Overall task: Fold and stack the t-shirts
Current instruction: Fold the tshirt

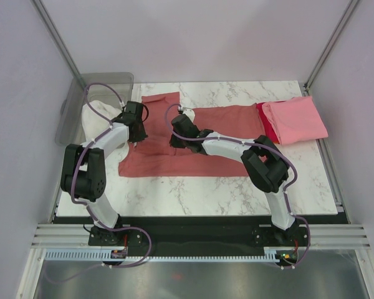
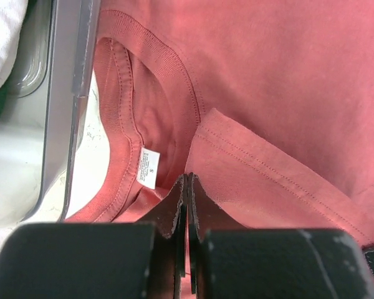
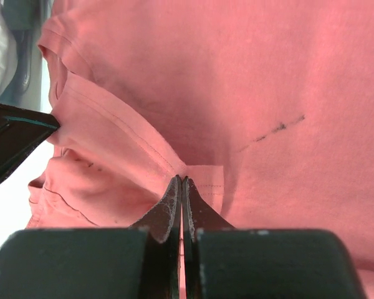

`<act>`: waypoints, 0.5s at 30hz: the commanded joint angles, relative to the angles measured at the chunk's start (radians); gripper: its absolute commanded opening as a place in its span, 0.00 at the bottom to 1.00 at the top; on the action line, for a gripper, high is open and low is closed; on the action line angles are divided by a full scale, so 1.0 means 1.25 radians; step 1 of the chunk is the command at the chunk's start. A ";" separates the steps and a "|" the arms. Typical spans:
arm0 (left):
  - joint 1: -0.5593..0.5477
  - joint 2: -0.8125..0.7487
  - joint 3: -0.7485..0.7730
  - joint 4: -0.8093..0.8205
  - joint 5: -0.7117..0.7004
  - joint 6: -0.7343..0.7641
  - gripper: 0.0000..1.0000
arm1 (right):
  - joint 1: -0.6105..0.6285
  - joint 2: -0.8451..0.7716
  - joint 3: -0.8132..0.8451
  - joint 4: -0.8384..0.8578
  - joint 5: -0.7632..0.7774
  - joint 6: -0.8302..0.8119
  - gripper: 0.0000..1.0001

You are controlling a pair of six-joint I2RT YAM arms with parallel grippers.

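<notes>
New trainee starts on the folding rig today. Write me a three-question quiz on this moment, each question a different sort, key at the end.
1. True or false: the light pink t-shirt lies folded on top of the bright red t-shirt.
2. What are the left claw and the right claw shut on? A. the salmon-red t-shirt B. the light pink t-shirt C. nothing
3. Fill in: in the left wrist view, a small white ___ is sewn inside the salmon-red t-shirt's collar.
Key: 1 true; 2 A; 3 label.
</notes>
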 commanded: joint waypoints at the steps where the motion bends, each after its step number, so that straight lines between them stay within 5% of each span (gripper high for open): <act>1: -0.004 0.014 0.031 0.019 -0.010 0.004 0.02 | 0.002 -0.028 0.011 -0.004 0.035 -0.016 0.00; 15: -0.004 0.046 0.093 0.044 -0.018 0.005 0.02 | -0.004 -0.019 0.005 -0.010 0.083 -0.027 0.00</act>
